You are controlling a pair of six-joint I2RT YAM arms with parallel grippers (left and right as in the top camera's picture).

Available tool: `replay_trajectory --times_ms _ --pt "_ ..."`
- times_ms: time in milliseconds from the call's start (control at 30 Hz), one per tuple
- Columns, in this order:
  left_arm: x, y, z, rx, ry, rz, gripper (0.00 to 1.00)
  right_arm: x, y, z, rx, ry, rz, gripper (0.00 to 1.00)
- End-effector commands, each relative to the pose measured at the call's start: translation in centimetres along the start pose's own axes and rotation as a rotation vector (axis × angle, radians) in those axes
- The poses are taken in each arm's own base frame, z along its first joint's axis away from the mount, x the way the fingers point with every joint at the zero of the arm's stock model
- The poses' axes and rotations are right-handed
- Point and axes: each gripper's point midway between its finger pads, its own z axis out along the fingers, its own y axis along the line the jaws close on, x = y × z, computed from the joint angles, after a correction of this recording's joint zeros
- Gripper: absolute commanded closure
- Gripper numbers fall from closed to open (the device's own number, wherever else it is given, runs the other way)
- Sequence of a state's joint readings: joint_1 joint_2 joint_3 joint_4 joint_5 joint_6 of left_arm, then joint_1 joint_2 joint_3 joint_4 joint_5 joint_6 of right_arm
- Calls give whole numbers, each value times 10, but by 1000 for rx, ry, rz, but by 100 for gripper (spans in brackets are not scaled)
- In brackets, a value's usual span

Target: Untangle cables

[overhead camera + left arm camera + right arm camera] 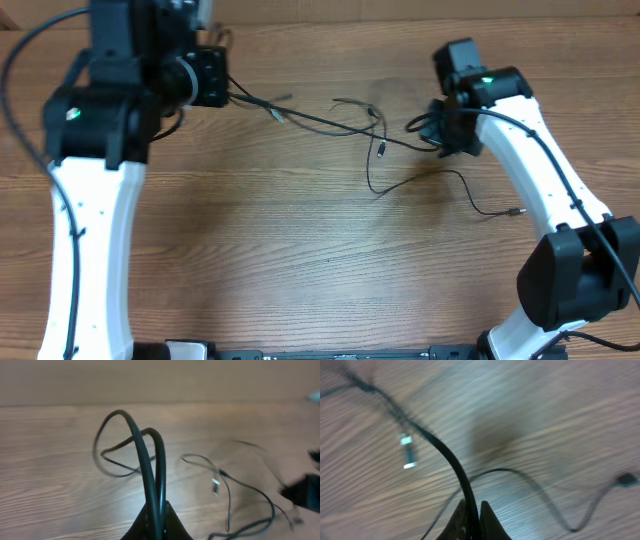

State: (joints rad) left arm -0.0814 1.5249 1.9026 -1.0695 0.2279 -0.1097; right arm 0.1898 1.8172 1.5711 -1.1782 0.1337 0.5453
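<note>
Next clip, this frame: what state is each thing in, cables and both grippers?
cables: lifted, strung between both grippers, crossing in a tangle near the middle.
left gripper: jaws shut on the cables, a doubled strand.
right gripper: jaws shut on the cables, one strand.
silver-tipped plug: free, ungripped.
end plug: free, lying on the table.

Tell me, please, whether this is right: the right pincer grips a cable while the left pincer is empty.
Not quite: the left wrist view shows the left pincer also shut on cables, not empty. The right pincer does grip a cable.
</note>
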Motion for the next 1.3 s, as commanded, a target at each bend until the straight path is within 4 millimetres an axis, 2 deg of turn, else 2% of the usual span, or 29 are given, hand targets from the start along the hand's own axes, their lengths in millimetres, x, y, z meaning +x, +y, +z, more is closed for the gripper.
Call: replay_trajectory --times_ms 0,200,300,367,433,567,767,833,1033,1200,1267 --pt "-16 26 -35 -120 -99 -15 96 -8 -51 26 118 7 90 96" --pt "-10 20 -33 -74 -74 -24 96 -4 -83 43 155 46 151 96" --pt "-1 13 -27 -28 -31 -31 96 -4 -86 43 141 62 122 87" --pt "10 12 -19 -8 23 -45 96 -1 -78 44 88 87 90 61" --pt "21 16 -7 -12 75 -59 96 -1 -57 39 -28 112 52 49" --pt "28 15 7 11 124 -72 96 -15 -32 18 -155 81 23 46" --pt "40 4 27 47 188 -61 96 -35 3 -32 -365 4 -91 35" --pt "44 0 32 54 209 -56 95 -38 7 -47 -396 -25 -96 34" --pt "58 -9 48 70 277 -48 91 -38 7 -63 -419 -63 -127 29" --pt "77 -16 66 82 365 -36 68 -37 7 -64 -418 -60 -127 22" --pt "84 -19 75 88 399 -26 62 -36 7 -64 -417 -56 -126 20"
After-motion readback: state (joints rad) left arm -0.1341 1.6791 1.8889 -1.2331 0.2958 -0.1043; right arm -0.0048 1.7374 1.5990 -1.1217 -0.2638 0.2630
